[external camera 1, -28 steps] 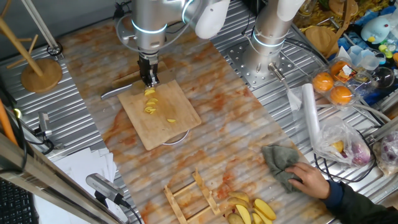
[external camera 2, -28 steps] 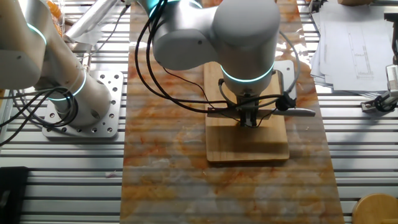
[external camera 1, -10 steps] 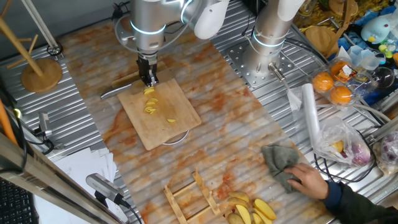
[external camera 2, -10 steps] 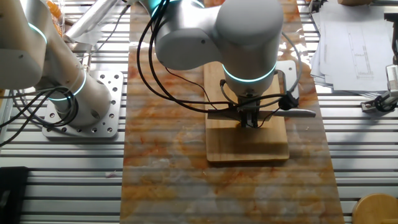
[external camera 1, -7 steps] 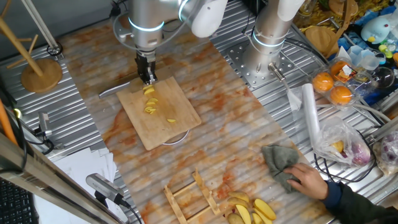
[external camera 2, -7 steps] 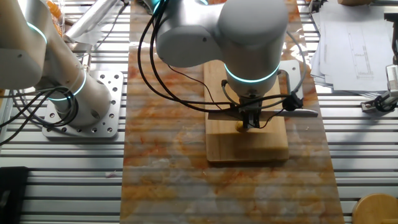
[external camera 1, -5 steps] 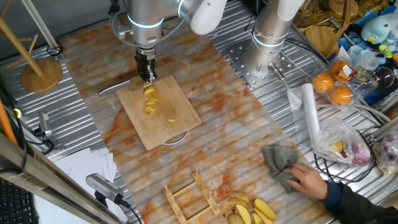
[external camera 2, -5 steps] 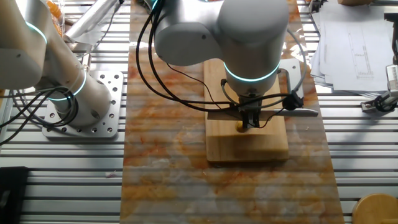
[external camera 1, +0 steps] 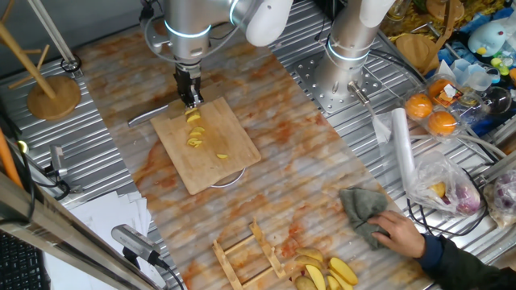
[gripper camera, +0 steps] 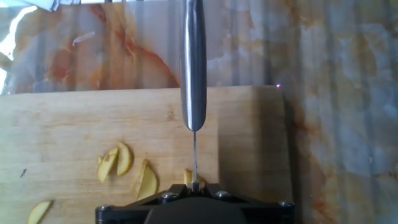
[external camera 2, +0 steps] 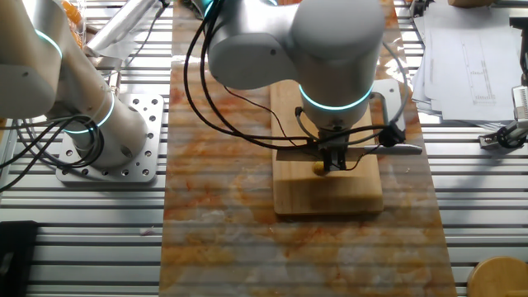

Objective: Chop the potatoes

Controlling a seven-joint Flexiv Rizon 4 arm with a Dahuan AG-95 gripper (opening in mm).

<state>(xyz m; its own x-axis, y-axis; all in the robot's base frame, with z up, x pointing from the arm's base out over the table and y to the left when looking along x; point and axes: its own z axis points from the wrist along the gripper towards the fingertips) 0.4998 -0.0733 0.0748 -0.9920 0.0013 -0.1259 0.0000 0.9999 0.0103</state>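
A robot arm stands over a bamboo board on a marble-patterned tabletop. Its gripper is clamped on a knife, the blade held edge-down and running along the hand view's centre line, with the handle sticking out sideways past the board's far edge.

The potatoes lie on the board as a short trail of thin yellow slices, plus one slice a little apart toward the board's middle. In the hand view, several slices sit to the left of the blade, and a small yellow piece lies right under the blade near the gripper.

Compared with about three seconds ago, the gripper has barely moved. In the other fixed view, a yellow potato lump now shows beside the gripper, where the gripper covered it before. The slices themselves have not moved.

This looks like a pause between cuts: the knife probably needs repositioning over the uncut lump before pressing down again. Chopping seems partly done, with some potato left.

At the tabletop's near edge, a person's hand rests on a grey cloth, well apart from the board.
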